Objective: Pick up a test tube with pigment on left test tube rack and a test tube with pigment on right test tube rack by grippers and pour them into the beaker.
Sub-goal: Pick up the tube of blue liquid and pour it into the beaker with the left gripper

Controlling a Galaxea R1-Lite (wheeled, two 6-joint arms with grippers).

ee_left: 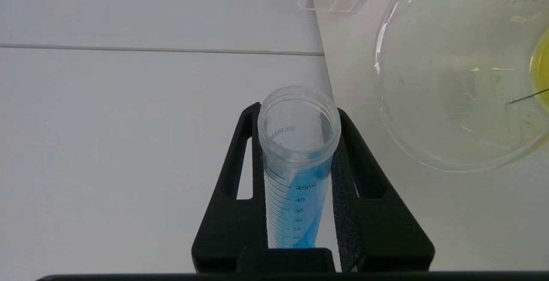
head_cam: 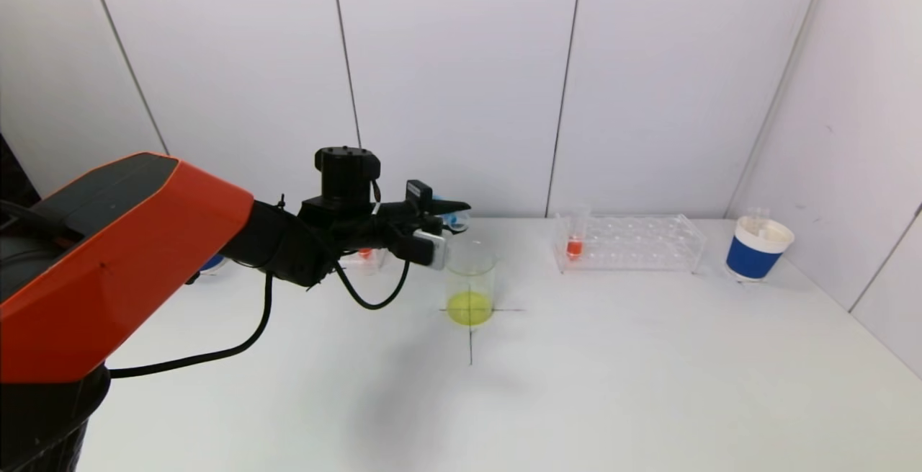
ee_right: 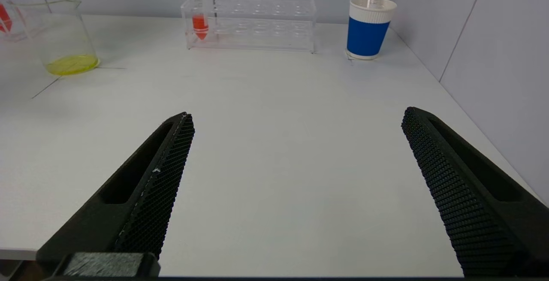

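Note:
My left gripper [head_cam: 450, 216] is shut on a clear graduated test tube with blue pigment [ee_left: 296, 165], held tilted on its side just above and behind the rim of the glass beaker [head_cam: 470, 286]. The beaker holds yellow liquid and stands on a black cross mark; it also shows in the left wrist view [ee_left: 463, 79] and the right wrist view [ee_right: 60, 32]. The right test tube rack [head_cam: 630, 241] holds one tube with orange-red pigment [head_cam: 574, 245]. The left rack [head_cam: 360, 259] is mostly hidden behind my left arm. My right gripper [ee_right: 296, 143] is open and empty, well above the table's near right part.
A blue and white paper cup [head_cam: 758, 248] stands at the far right near the wall, with a clear tube in it. Another blue cup [head_cam: 212, 263] peeks out behind my left arm. White walls close the table at the back and right.

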